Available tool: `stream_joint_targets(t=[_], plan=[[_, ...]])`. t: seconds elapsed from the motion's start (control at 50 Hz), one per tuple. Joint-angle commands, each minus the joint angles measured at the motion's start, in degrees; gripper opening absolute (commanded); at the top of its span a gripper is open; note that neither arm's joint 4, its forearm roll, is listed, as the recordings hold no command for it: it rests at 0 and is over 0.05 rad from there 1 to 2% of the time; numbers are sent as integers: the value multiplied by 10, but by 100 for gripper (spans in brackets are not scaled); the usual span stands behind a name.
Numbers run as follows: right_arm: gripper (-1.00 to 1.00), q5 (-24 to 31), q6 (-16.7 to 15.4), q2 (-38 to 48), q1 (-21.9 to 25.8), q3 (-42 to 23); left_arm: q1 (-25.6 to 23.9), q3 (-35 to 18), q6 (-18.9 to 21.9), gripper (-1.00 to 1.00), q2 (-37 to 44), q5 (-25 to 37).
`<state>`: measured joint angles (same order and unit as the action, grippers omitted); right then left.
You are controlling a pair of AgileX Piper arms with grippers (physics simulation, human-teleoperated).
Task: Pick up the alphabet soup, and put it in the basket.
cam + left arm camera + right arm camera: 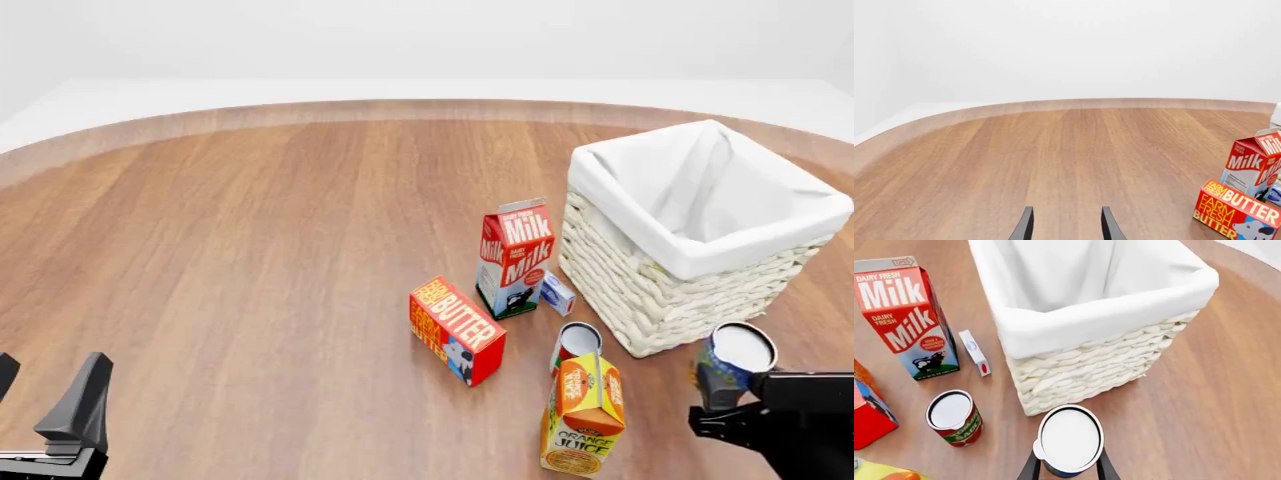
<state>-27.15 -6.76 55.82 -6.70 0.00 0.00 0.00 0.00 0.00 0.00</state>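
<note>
The alphabet soup [1069, 439], a small can with a whitish flat end and blue side, sits between the fingers of my right gripper [1069, 467], which is shut on it. In the front view the alphabet soup [737, 355] is just in front of the near right corner of the basket [627, 300], with the right gripper [727, 400] below it. The white wicker basket [1087, 365] with its cloth lining stands directly ahead of the can. My left gripper [1066, 226] is open over bare wood, far left [47, 400].
A milk carton [514, 255], a small white box [557, 293], a butter box [457, 330], a red and white can [577, 345] and an orange juice carton [583, 415] stand left of the basket. The table's curved edge [267, 110] runs along the back.
</note>
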Motion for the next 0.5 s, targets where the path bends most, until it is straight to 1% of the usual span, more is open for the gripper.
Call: stream_joint_targets(t=[0.02,0.16,0.22,0.44,0.5], plan=[[-100,71,2,-90,2,-1,0,0,0,100,0,0],[-100,118,-9,-145,-3,-10,0,0,0,100,0,0],[-100,139,-10,-163,-2,-18,0,0,0,100,0,0],[-100,184,-12,-205,3,-33,0,0,0,100,0,0],[-100,211,-14,-235,-3,-43,0,0,0,100,0,0]])
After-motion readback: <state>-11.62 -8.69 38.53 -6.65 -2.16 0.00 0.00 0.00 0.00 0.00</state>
